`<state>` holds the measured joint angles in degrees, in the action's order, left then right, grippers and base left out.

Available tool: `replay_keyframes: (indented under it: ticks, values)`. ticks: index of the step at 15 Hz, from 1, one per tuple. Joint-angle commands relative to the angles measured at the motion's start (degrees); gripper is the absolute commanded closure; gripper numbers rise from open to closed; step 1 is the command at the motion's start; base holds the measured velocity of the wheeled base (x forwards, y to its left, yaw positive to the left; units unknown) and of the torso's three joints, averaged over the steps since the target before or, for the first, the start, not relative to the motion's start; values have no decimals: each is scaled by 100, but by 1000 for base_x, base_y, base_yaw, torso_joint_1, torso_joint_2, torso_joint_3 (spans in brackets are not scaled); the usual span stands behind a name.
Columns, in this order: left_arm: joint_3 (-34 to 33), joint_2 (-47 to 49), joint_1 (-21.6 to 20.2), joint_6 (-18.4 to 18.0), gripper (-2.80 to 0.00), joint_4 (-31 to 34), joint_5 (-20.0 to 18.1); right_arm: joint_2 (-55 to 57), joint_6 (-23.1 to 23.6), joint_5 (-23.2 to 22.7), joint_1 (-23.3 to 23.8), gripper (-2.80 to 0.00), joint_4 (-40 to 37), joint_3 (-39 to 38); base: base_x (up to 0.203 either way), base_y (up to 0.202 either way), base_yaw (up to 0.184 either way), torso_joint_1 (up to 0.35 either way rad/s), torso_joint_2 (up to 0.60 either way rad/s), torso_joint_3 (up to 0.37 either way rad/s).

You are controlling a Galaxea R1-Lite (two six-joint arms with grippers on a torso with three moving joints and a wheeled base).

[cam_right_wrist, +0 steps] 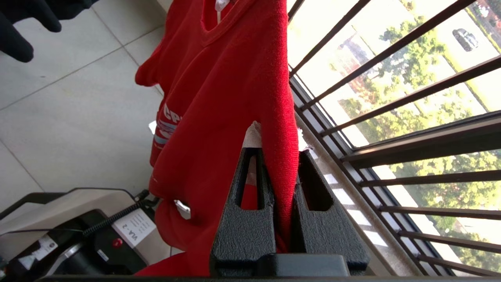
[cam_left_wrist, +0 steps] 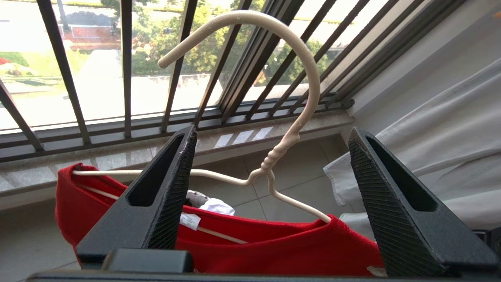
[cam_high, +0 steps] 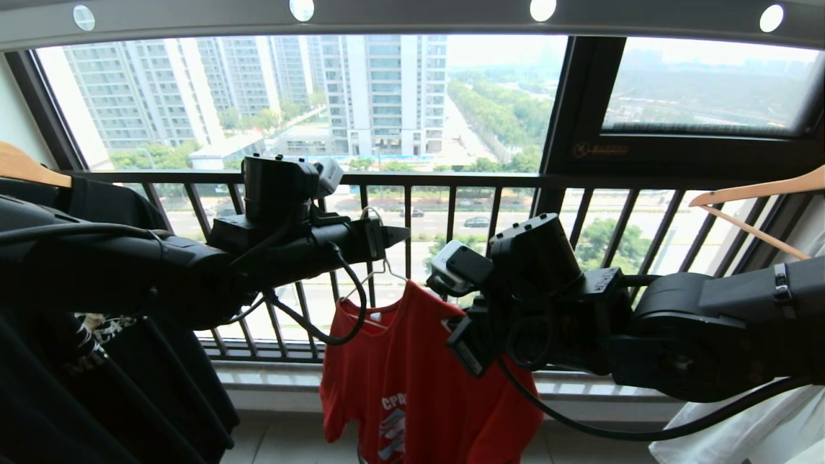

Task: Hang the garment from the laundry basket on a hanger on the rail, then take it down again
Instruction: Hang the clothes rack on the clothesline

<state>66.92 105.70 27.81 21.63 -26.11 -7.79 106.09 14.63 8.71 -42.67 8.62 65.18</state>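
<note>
Both arms fill my near field. Left gripper (cam_left_wrist: 270,184) stands with jaws apart, either side of the hanger (cam_left_wrist: 274,156) neck and clear of it; its hook points up, shoulder wire roughly level. Right gripper (cam_right_wrist: 280,184) is clamped on the garment (cam_high: 419,380) shoulder. That shirt hangs lengthwise down before the window railing (cam_high: 451,219).

A red short-sleeved T-shirt (cam_high: 412,380) hangs on a thin white wire hanger (cam_left_wrist: 274,156) in front of the dark barred window railing (cam_high: 451,219). A black printed T-shirt (cam_high: 129,361) hangs to its left, a pale grey garment (cam_high: 760,419) to its right, and a perforated grey metal rail (cam_high: 412,16) runs overhead.
</note>
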Motion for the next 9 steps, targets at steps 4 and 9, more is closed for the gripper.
replay_keyframes:
  ticks: [4, 9]
  values:
    - [98, -95, 5, 8, -280, 330, -12, 110, -171, 17, 204, 0, 8, 135, 0, 0, 0, 0, 0, 0]
    - [51, -552, 32, -29, -280, 654, -454, 209, -224, 15, 583, 0, 8, 134, 0, 0, 0, 0, 0, 0]
